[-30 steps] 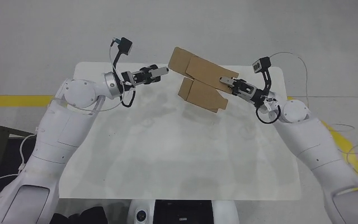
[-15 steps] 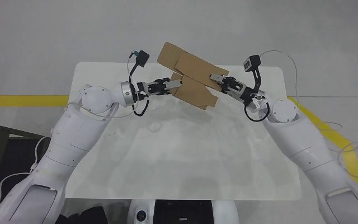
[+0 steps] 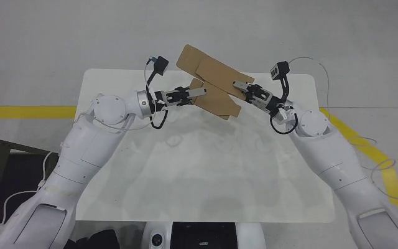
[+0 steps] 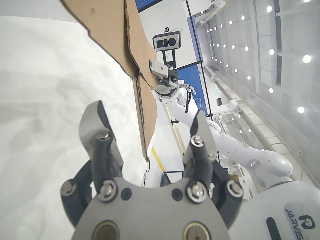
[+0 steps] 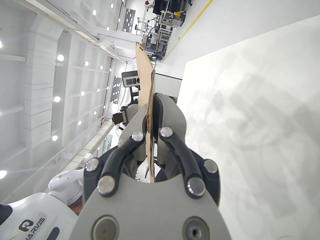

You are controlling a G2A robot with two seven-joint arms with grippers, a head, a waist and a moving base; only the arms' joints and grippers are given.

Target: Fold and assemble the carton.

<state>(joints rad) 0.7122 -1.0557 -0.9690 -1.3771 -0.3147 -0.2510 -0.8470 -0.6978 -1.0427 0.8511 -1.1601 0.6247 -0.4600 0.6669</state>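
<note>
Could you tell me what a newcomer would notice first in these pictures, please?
The flat brown carton, held aloft over the far side of the white table, stands out first. The right gripper is clamped on one edge, while the left gripper is open at the opposite edge.

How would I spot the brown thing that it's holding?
Find the white table; above its far edge hangs the carton. It is the only brown thing: flat cardboard with flaps, pinched by the right tool.
</note>
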